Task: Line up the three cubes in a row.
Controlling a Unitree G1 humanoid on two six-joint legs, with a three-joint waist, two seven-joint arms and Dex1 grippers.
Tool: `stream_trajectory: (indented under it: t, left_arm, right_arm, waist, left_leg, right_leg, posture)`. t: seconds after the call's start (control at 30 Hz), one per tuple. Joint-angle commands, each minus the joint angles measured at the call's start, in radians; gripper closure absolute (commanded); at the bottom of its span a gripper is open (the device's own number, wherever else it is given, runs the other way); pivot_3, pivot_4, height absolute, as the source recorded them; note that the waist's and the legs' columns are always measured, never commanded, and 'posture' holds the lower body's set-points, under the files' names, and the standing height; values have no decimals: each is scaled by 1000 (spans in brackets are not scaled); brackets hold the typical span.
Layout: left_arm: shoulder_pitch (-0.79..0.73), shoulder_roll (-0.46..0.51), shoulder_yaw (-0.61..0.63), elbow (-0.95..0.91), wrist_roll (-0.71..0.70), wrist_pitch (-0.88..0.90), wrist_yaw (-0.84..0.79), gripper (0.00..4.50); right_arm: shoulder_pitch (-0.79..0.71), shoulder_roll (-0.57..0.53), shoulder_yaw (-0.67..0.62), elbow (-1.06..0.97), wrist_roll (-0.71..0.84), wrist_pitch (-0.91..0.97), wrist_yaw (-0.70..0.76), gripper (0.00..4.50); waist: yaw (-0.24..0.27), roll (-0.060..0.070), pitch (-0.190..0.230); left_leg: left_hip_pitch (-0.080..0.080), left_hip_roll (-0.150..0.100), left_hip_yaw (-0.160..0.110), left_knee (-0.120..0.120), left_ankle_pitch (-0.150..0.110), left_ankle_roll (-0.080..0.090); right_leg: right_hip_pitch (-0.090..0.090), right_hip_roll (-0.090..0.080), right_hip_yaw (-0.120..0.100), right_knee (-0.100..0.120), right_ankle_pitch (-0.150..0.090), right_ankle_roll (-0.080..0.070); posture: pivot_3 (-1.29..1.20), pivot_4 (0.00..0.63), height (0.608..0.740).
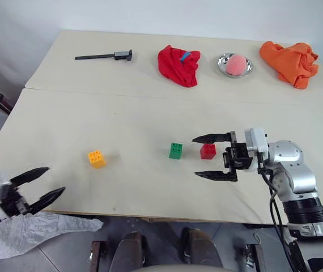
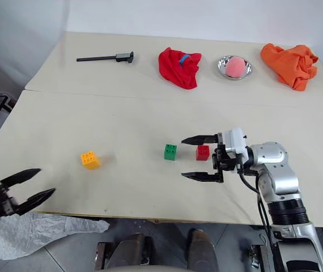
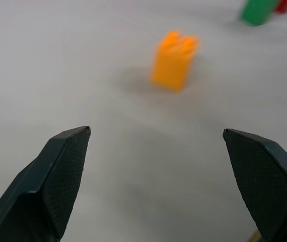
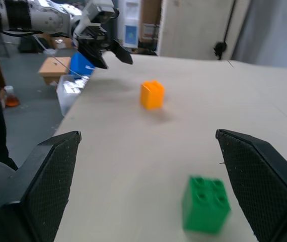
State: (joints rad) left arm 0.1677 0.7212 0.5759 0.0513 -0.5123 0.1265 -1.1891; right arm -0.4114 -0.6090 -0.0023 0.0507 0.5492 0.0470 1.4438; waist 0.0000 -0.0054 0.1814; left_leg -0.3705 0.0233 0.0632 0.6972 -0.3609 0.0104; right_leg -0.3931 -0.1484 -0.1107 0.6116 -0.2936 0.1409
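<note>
Red cube point(image 1: 208, 151) sits right of centre in the left eye view, between the spread fingers of the right gripper point(image 1: 212, 157) but touching neither; the gripper holds nothing. Green cube point(image 1: 175, 150) stands just beside the red one on its left, a small gap between them. Yellow-orange cube point(image 1: 96, 158) lies well apart, left of centre. Left gripper point(image 1: 41, 185), lower left at the table point(image 1: 122, 113) edge, also spread wide and empty, points toward the yellow-orange cube.
</note>
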Motion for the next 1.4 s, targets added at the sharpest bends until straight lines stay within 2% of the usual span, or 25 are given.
stream_trajectory:
  t: [0.03, 0.23, 0.27, 0.4, 0.57, 0.6, 0.7, 0.77, 0.93, 1.1, 1.2, 1.4]
  left_arm:
    - [-103, 4, -102, 20, 42, -24, 27, 26]
    - [-264, 24, -229, 188, 112, -85, -3, 26]
    - [-288, 24, -246, 209, 112, -87, -16, 200]
    - [-376, 23, -297, 285, 127, -125, -51, 1207]
    - [-459, 20, -334, 311, 101, -128, -119, 2871]
    - [-496, 12, -352, 301, 77, -89, -150, 3003]
    - [-592, 3, -432, 300, 85, -72, -247, 2986]
    - [-708, -18, -511, 381, 141, -119, -316, 2986]
    - [-985, -120, -632, 723, 264, -300, -409, 2986]
    - [-1166, -210, -718, 1039, 392, -486, -412, 2986]
    - [-1220, -243, -722, 1137, 421, -525, -408, 2986]
    - [-1256, -291, -710, 1189, 425, -557, -425, 2986]
  right_arm:
    - [22, -35, -46, 15, 6, -9, 15, 0]
    - [57, -46, -66, -13, 6, -14, -11, 0]
    - [66, -48, -71, -22, 5, -15, -21, 0]
    - [116, -58, -96, -69, 5, -12, -60, 0]
    - [159, -71, -118, -93, 3, -15, -80, 0]
    - [176, -77, -128, -101, 4, -11, -87, 0]
    - [221, -95, -151, -121, 7, -1, -105, 0]
    - [254, -103, -171, -134, 10, 2, -122, 0]
    - [318, -114, -215, -174, 21, 6, -157, 0]
    - [381, -115, -260, -216, 21, 1, -194, 0]
    - [417, -111, -288, -244, 24, -2, -221, 0]
    - [477, -104, -308, -289, 25, -1, -251, 0]
  waist:
    - [-1, 0, 0]
    - [-21, 0, 0]
    - [-22, 0, 0]
    - [-22, 0, 0]
    - [-22, 0, 0]
    - [-20, 0, 0]
    - [-3, 0, 0]
    - [5, 0, 0]
    - [21, 0, 0]
    - [19, 0, 0]
    - [21, -1, 0]
    - [23, -1, 0]
  left_leg:
    - [0, -3, 2, 0, 0, 0]
    - [1, -4, 6, 0, 0, 0]
    - [1, -4, 6, 0, 0, 0]
    - [0, -4, 8, 0, 0, 0]
    - [0, -5, 8, 0, 0, 0]
    - [0, -5, 9, 0, 0, 0]
    - [-1, -5, 9, 1, 0, 0]
    - [-1, -5, 9, 2, 0, 0]
    - [-1, -7, 9, 2, 0, 1]
    - [-1, -7, 11, 1, 0, 1]
    - [-1, -7, 11, 1, 0, 2]
    - [-2, -7, 11, 1, 0, 2]
  right_leg:
    - [0, 0, 0, 0, 0, 0]
    - [-1, 1, 0, 1, 0, 0]
    - [-1, 1, 0, 1, 0, 0]
    - [-1, 1, -1, 1, 0, 0]
    - [-1, 1, -1, 1, 0, 0]
    - [-1, 1, -1, 1, 0, 0]
    - [-1, 1, -1, 1, 0, 0]
    - [0, 1, -1, 1, 0, 0]
    - [0, 1, -1, 0, 1, 1]
    - [-1, 1, -2, -1, 1, 1]
    - [-1, 1, -2, -2, 1, 2]
    - [-1, 1, -2, -2, 1, 2]
  posture:
    - [0, 150, 740]
    - [0, 150, 740]
    - [0, 150, 740]
    - [0, 150, 740]
    - [0, 150, 740]
    - [0, 150, 740]
    - [0, 150, 740]
    - [0, 150, 740]
    - [0, 150, 740]
    - [0, 150, 740]
    - [0, 150, 740]
    - [0, 150, 740]
